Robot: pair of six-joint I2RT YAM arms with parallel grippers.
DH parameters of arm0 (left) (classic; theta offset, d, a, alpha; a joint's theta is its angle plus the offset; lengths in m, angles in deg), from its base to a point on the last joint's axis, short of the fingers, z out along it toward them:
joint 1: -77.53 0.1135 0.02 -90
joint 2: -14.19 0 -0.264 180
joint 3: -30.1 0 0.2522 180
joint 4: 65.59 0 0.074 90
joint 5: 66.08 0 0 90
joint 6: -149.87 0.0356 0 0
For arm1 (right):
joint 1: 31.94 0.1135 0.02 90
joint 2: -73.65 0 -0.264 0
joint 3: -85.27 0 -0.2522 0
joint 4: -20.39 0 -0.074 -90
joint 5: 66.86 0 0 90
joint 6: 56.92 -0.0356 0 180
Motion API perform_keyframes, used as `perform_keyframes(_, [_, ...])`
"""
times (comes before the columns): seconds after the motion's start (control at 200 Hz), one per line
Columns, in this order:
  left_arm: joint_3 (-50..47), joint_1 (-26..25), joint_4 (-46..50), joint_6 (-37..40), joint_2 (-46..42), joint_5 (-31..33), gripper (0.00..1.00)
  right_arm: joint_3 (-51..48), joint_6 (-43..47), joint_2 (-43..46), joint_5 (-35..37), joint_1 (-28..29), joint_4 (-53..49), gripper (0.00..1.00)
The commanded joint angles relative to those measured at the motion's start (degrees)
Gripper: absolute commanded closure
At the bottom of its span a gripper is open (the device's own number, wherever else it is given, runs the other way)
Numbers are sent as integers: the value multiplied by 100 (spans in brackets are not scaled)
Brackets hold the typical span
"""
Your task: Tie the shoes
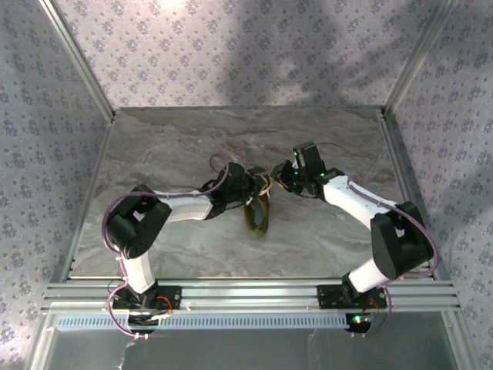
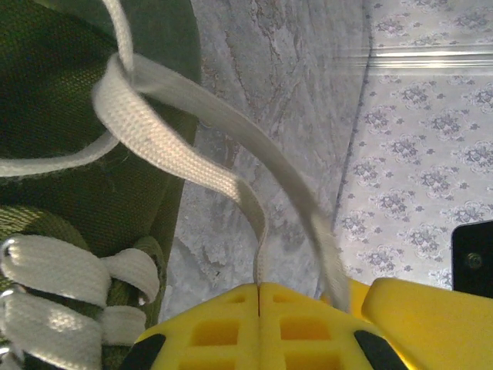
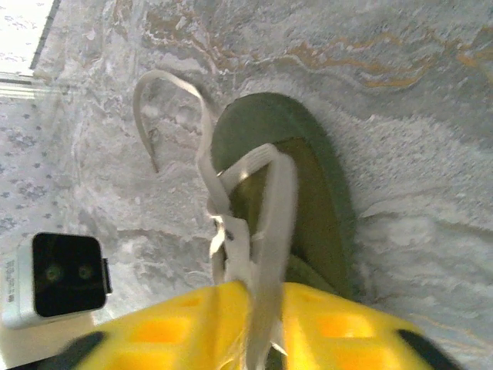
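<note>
Two pincers met over the olive-green shoe [image 1: 258, 217], which lay near the middle of the marbled worktop [image 1: 154, 146], between your arms. You had both working its white laces [image 2: 185, 150]. Your left pincer [image 2: 259, 299] had its yellow fingers pressed together on one flat strand, which ran from a crossing over the shoe's upper straight into the seam between them. Your right pincer [image 3: 262, 316], blurred in its wrist view, was partly open around another strand rising from the lacing. A slack curl of lace lay on the worktop just beside the shoe. No bow was visible, so the step in hand appeared to be the first crossing, with only one strand held and the knot not yet drawn snug. The next move seemed to call for a grip on the other strand, then an even outward pull from both sides, gentle enough that the light shoe would not slide or tip. After that, a fresh grip would be needed to fold a loop.
</note>
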Motion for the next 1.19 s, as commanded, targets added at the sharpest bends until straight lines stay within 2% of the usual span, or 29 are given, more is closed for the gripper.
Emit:
perform_keyframes(0.0, [-86, -20, -260, -162, -76, 4, 100, -94, 598, 192, 247, -152, -176, 53])
perform_keyframes(0.06, [-93, -21, -262, -173, -57, -6, 100, -310, 912, 442, 509, -229, -202, 45])
perform_keyframes(0.145, [-73, -13, -269, -173, -22, -39, 100, -666, 1426, 750, 651, -297, -121, 44])
perform_keyframes(0.25, [-52, -15, -255, -182, 22, -74, 100, -1185, 1842, 987, 429, -276, 159, 44])
perform_keyframes(0.385, [-19, -15, -262, -199, 71, -102, 100, -1895, 2147, 1110, -49, -45, 1004, 45])
perform_keyframes(0.61, [-15, -13, -272, -231, 124, -119, 100, -2131, 2459, 798, -508, 291, 2120, 43])
perform_keyframes(1.069, [-35, 2, -278, -252, 124, -138, 100, -1958, 2355, -54, -803, 263, 2782, 55])
perform_keyframes(1.189, [-41, 21, -309, -245, 117, -151, 100, -1964, 2260, -200, -868, 260, 2928, 64])
